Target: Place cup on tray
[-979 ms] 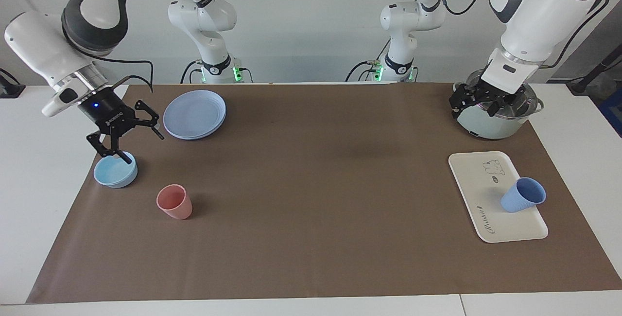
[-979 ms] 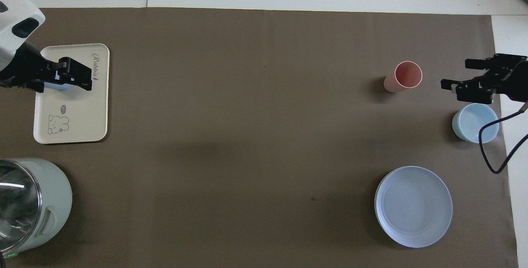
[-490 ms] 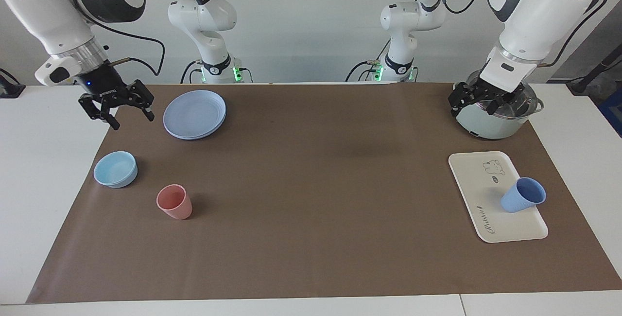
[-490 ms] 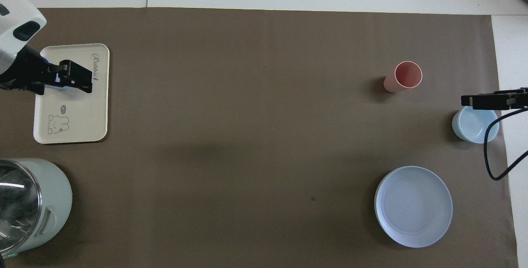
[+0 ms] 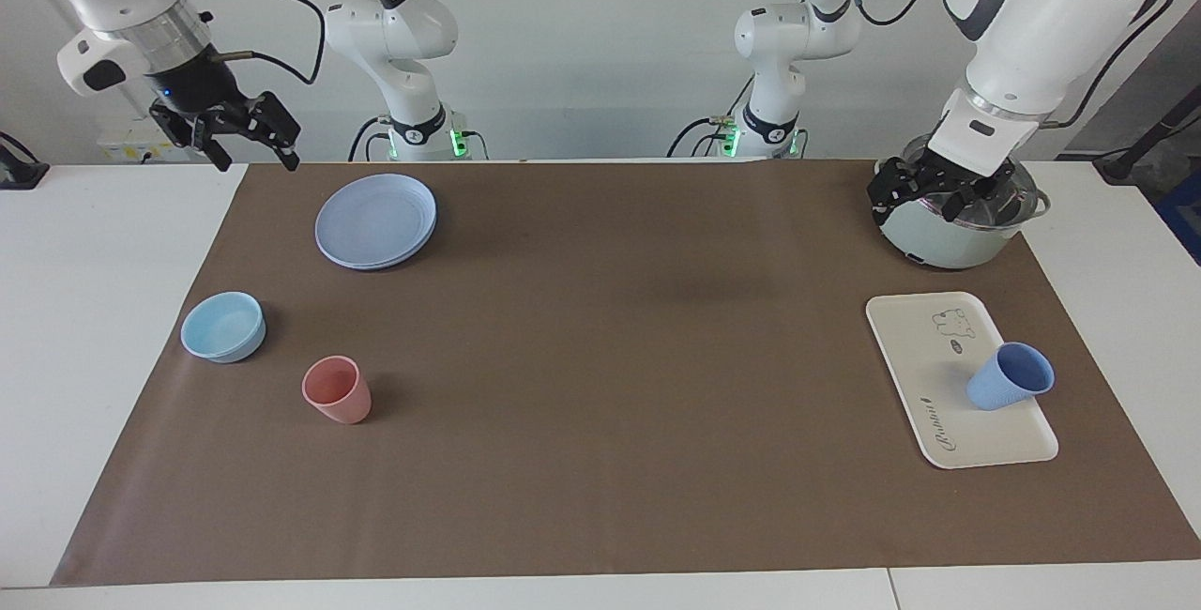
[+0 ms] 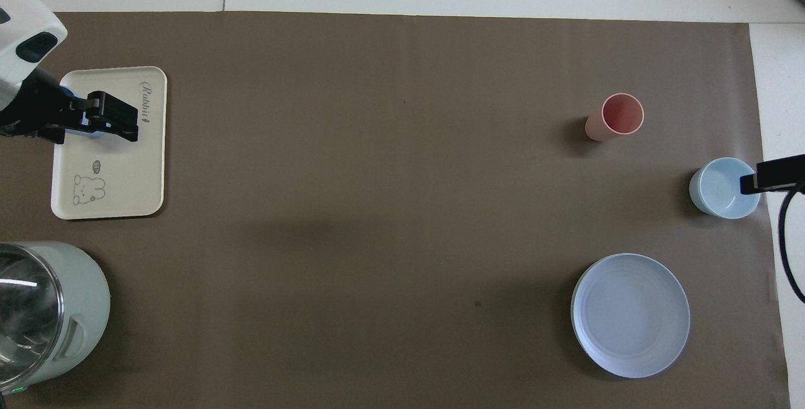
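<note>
The periwinkle-blue cup (image 5: 1009, 377) stands on the cream-white tray (image 5: 924, 357), near the tray's long edge toward the left arm's end of the table. No gripper touches it. My left gripper (image 5: 918, 201) is open and empty, raised over the tray. In the overhead view the left gripper (image 6: 94, 116) covers most of the cup on the tray (image 6: 126, 170). My right gripper (image 5: 255, 152) is open and empty, raised high at the right arm's end of the table, near the light-blue bowl. In the overhead view only one of its fingertips (image 6: 777, 175) shows.
A salmon-pink cup (image 5: 336, 389) (image 6: 616, 116) and a light-blue bowl (image 5: 223, 327) (image 6: 720, 190) stand toward the right arm's end. Stacked blue plates (image 5: 375, 220) (image 6: 630, 314) lie nearer to the robots. A pale-green pot (image 5: 957, 233) (image 6: 50, 308) stands nearer to the robots than the tray.
My right gripper has risen higher near the light-blue bowl and drawn back toward the robots. My left gripper has barely moved. The cup has stayed on the tray.
</note>
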Controlling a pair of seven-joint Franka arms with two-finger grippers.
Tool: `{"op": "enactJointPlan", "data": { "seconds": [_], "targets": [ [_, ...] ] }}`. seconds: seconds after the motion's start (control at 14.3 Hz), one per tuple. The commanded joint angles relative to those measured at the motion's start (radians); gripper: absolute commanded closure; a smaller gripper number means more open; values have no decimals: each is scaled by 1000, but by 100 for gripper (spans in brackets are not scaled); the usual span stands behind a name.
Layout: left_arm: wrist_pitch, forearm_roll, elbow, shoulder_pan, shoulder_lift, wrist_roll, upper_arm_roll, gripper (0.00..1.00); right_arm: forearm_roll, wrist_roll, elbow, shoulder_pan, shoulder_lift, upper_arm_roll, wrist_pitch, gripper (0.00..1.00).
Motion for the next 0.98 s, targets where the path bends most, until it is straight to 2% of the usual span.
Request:
{"op": "enactJointPlan", "data": {
  "seconds": [0.0, 0.07, 0.14, 0.42, 0.63, 0.91],
  "targets": [
    [21, 21, -38, 5, -30, 13, -1, 0, -73, 7, 55, 43, 44, 16, -43, 0],
    [21, 21, -38, 3, -30, 13, -1, 0, -130, 7, 49, 79, 41, 16, -39, 0],
    [21, 21, -38, 3, -30, 13, -1, 0, -132, 19, 50, 92, 42, 16, -36, 0],
    [21, 19, -37, 3, -30, 12, -1, 0, -92, 16, 47, 69, 44, 7, -36, 0],
    [16, 21, -27, -3, -30, 9, 0, 0, -98, 10, 0, 67, 27, 7, 27, 0],
    [16, 21, -29, -6, -41, 1, -1, 0, -83, 13, -2, 41, 21, 2, 10, 0]
  ]
}}
